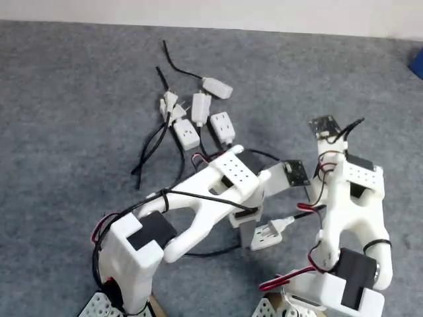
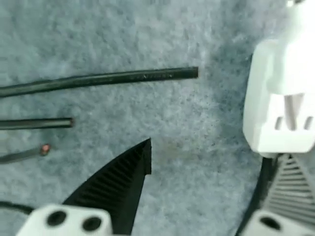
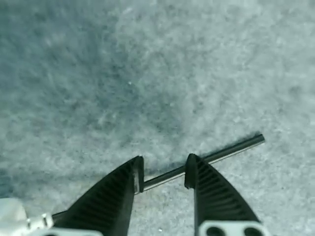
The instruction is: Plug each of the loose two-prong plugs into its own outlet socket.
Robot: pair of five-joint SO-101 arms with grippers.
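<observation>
Looked down on a grey carpet [image 1: 59, 132] covering the whole table, with a pale strip of wall [image 1: 264, 13] along the far edge and a blue object [image 1: 418, 63] cut by the frame. Found most of the task's things grouped on the far part of the carpet: a corded plug [image 1: 217, 87] farthest, a pronged plug [image 1: 201, 105] and a small plug [image 1: 170, 104] a little nearer, then one socket [image 1: 223, 125] beside a second socket [image 1: 186, 133], with none of the plugs seated in a socket. Noted loose black cables [image 1: 149, 148] trailing from this group. Saw the left arm [image 1: 198, 198] stretched low over the carpet, the left gripper [image 2: 216, 152] with fingers wide apart, holding nothing, and a white connector [image 2: 280, 98] lying just beside one fingertip; could not tell plug from socket there. Saw the right gripper [image 3: 164, 169] narrowly parted, clamping nothing, with a thin black cord [image 3: 216, 155] lying on the carpet across behind both fingertips.
</observation>
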